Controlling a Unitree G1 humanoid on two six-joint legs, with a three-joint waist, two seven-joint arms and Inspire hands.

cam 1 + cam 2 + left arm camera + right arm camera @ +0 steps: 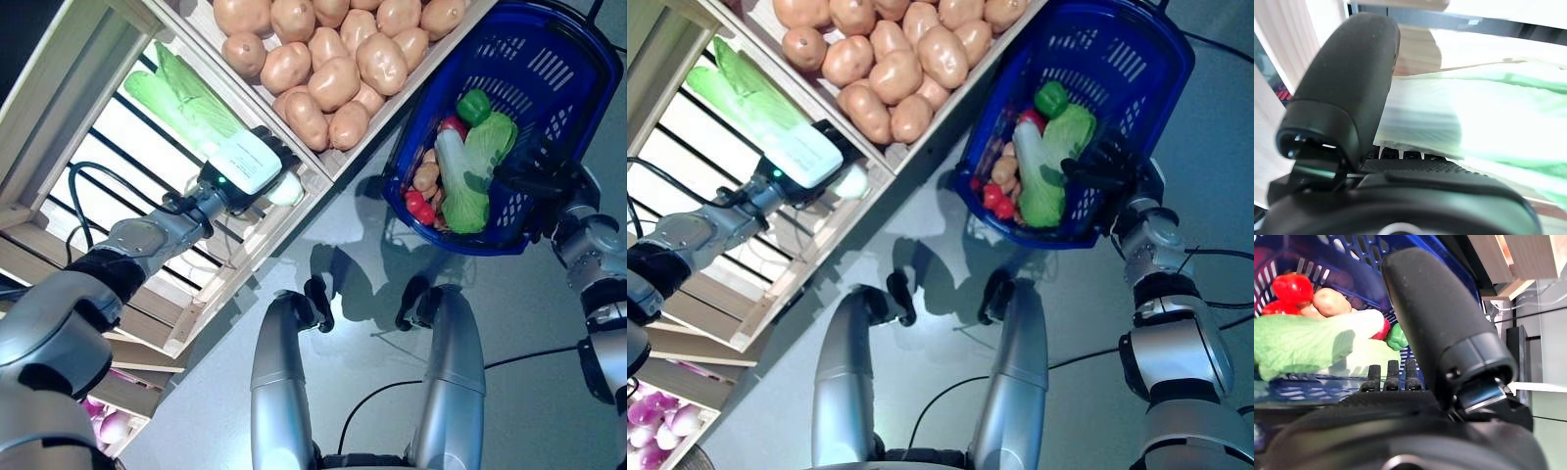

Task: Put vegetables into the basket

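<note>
- The left robot hand (257, 168) reaches into the wooden shelf (59, 108) at 10 o'clock, its fingers and thumb open at a pale green cabbage (196, 113).
- A heap of potatoes (333, 59) fills the neighbouring compartment at 12 o'clock.
- The right robot hand (1107, 166) is open over the blue basket (549, 59) at 2 o'clock.
- The basket holds two more cabbages (470, 171), a green pepper (474, 106), red peppers (419, 206) and several potatoes (425, 176).
</note>
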